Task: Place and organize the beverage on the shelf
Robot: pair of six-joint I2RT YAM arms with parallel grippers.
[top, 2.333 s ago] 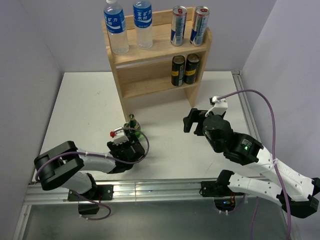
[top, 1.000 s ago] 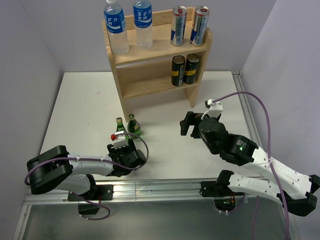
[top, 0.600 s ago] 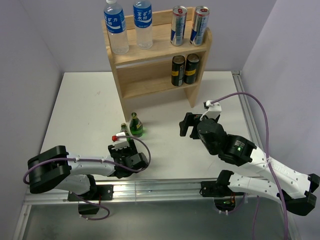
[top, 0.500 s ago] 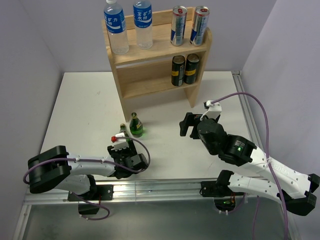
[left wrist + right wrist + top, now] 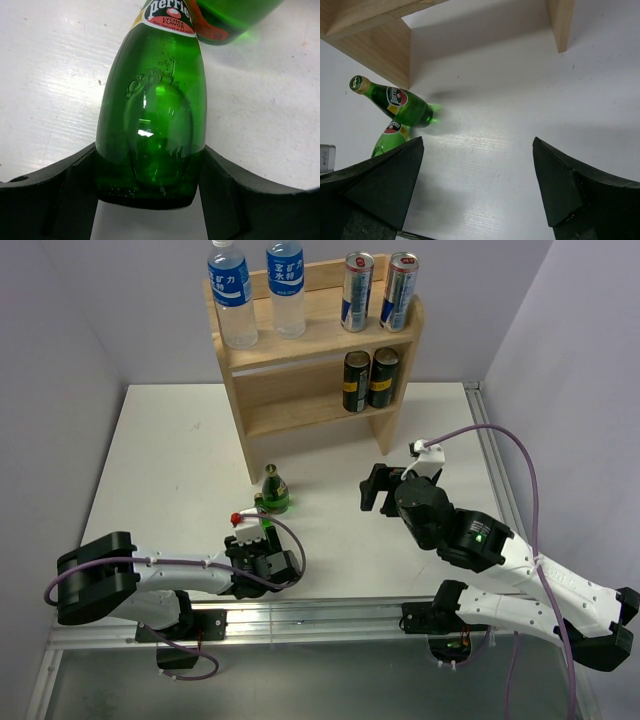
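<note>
The left jaws are clamped on the lower body of a green Perrier bottle (image 5: 152, 110), with a second Perrier bottle (image 5: 227, 17) just ahead of them. The right jaws are spread wide, empty. The held bottle should be lifted clear of its neighbour before being carried to the shelf (image 5: 320, 335) farther ahead.

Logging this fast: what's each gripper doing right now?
Left gripper: closed on a green bottle.
Right gripper: open, holding nothing.

White links (image 5: 185, 568), black joints (image 5: 435, 505); purple cables (image 5: 543, 477); one green light (image 5: 490, 536).
</note>
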